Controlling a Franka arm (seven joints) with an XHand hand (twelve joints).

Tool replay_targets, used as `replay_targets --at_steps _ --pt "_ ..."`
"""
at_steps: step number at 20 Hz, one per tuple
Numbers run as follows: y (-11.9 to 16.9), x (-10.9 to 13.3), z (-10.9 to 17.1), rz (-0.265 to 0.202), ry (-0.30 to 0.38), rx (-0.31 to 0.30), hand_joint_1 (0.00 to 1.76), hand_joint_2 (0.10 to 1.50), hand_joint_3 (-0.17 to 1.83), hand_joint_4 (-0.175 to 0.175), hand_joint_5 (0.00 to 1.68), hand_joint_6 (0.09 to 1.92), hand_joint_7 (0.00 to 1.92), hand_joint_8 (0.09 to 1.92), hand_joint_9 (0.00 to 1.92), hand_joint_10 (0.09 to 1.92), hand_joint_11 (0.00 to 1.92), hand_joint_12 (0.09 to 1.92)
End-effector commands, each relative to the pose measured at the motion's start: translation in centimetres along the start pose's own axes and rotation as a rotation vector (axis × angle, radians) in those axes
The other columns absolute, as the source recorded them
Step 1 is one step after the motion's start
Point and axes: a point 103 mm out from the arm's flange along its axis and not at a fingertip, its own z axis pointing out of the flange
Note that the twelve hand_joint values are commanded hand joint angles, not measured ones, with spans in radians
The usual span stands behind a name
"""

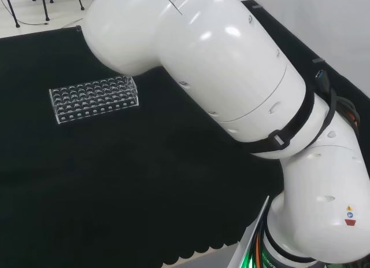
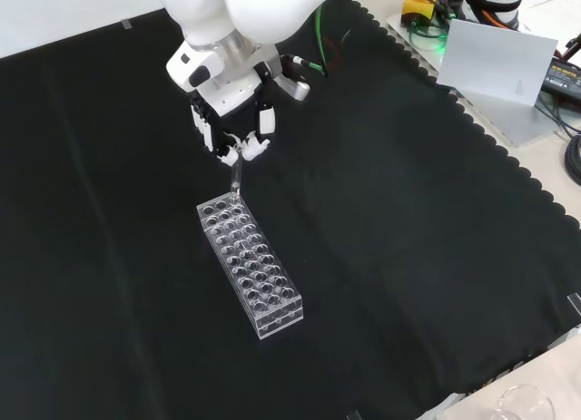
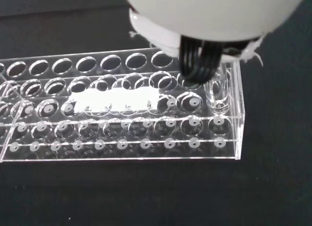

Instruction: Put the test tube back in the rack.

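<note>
Fingers (image 2: 238, 151) pinch the thin clear glass test tube (image 2: 235, 177); keep it upright, lowering straight into the clear plastic rack's (image 2: 259, 273) end hole.

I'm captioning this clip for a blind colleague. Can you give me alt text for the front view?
The robot's hand pinches a clear test tube upright, its lower end at a hole at the far end of a clear plastic rack. The rack lies on the black cloth, running away from the hand toward the camera.
</note>
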Motion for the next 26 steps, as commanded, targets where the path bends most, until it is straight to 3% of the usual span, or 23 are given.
replay_targets --at_steps 1,16,26 --pt "0.3 0.2 0.9 -0.006 0.003 0.015 1.44 0.48 0.90 -0.175 1.31 0.67 1.42 0.66 1.30 0.71 1.22 1.05" --pt "1.6 0.2 1.6 -0.009 -0.007 0.038 1.44 0.48 0.90 -0.175 1.31 0.67 1.42 0.66 1.29 0.71 1.22 1.04" --pt "2.4 -0.1 0.7 0.019 -0.002 0.022 1.44 0.48 0.90 -0.175 1.31 0.67 1.42 0.66 1.29 0.71 1.22 1.04"
